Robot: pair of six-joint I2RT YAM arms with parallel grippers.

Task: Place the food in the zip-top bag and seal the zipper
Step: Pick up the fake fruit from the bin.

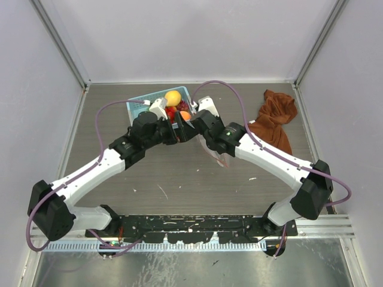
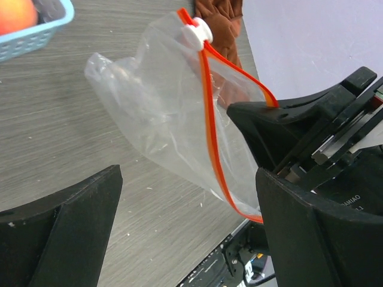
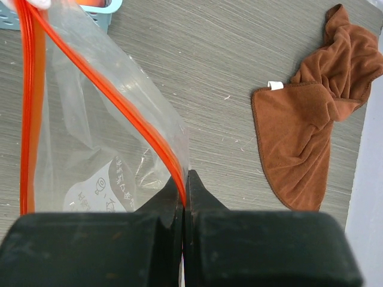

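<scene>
Yellow-orange peach [image 1: 173, 97] sits in the blue basket [image 1: 134, 109] — brown cloth [image 1: 274, 119] well apart.

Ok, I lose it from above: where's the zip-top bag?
The zip-top bag hangs from the right gripper, pinched at its zipper, mid-table near the blue basket, before the open left gripper.

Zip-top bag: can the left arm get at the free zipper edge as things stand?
Probably yes. The left gripper is open wide facing the zip-top bag, which the right gripper holds up by one side of the zipper. Nothing sits between it and the strip.
</scene>
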